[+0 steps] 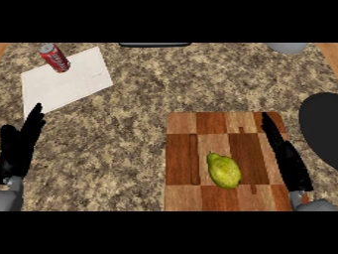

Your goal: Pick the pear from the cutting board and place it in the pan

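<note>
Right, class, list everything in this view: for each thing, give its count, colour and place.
counter: one, speckled brown stone, under everything
cutting board: one, brown wood checks, lower right
pear: one, yellow-green, on the cutting board
pan: one, black, right edge, partly out of view
sheet: one, white, flat, upper left
can: one, red, at the sheet's far edge
grey object: one, grey, top edge right, cut off
dark object: one, black, top edge middle, cut off
left hand: one, black, open, lower left
right hand: one, black, open, over the cutting board's right side
</note>
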### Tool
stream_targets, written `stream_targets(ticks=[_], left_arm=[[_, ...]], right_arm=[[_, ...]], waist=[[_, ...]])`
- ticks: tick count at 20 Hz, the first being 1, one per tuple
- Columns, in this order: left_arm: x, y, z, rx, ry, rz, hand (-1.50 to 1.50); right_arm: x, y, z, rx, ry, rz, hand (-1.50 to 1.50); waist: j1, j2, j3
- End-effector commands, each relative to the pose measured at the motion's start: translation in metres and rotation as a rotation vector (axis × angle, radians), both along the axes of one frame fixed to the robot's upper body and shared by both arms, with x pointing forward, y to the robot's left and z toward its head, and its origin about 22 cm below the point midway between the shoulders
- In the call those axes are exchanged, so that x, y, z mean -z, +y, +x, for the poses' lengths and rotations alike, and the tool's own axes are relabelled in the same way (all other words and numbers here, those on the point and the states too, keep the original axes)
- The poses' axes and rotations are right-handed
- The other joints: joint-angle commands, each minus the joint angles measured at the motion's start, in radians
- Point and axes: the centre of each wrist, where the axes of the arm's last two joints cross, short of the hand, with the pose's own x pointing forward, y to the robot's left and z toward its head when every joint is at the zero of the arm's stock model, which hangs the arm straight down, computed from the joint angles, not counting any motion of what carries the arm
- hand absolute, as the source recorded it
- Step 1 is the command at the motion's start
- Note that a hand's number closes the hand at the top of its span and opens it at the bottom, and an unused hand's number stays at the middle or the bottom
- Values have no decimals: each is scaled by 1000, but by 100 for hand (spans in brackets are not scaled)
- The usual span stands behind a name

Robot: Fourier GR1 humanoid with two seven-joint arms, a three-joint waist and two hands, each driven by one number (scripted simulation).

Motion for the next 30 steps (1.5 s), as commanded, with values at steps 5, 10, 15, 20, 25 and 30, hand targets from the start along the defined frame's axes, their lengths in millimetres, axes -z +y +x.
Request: stream_targets(ticks=[5,10,15,20,25,30], left_arm=[[-40,-39,29,122,-217,-145,0],[-44,-68,30,167,-220,-300,0],[-50,-59,25,191,-212,-310,0],[-61,-85,35,188,-236,-319,0],[-60,-67,30,212,-223,-298,0],[-56,-85,34,186,-215,-325,0]], right_arm=[[-33,88,33,-382,-59,783,150],[-22,-22,55,-480,-109,791,150],[4,-106,45,-566,-18,700,-150],[-21,-111,75,-740,-94,595,-150],[-53,-91,112,-840,-134,494,-150],[-84,-63,131,-975,-142,254,-150]], waist=[[84,21,15],[54,23,1],[71,23,-1],[64,23,1],[89,26,-1],[69,23,-2]])
